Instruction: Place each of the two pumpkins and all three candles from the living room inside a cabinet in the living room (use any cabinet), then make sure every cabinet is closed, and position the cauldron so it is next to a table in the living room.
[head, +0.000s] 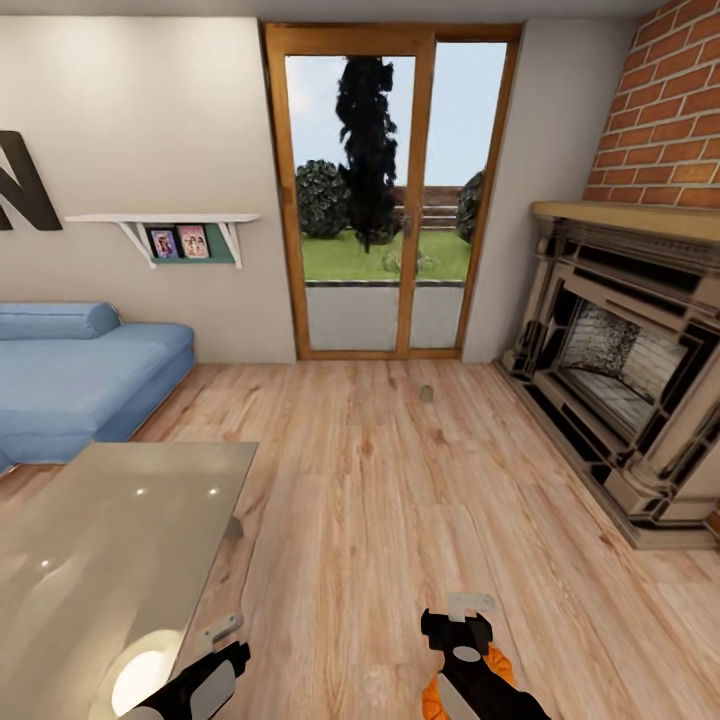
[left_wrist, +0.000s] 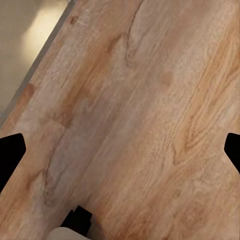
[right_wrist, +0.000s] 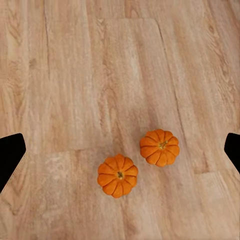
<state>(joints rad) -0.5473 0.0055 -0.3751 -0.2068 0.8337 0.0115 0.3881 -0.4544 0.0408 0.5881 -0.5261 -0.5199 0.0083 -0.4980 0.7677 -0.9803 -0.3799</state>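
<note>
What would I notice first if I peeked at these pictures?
Probably the two orange pumpkins sitting side by side on the wooden floor, right under the right gripper. Then the big stone fireplace on the right, and the glass door showing a green garden.

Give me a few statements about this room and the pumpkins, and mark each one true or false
1. Two pumpkins lie on the wooden floor. True.
2. The pumpkins are stacked on each other. False: they sit side by side, apart.
3. The right end effector grips a pumpkin. False: it is open above them.
4. A fireplace stands at the right of the room. True.
5. The sofa is red. False: it is blue.
</note>
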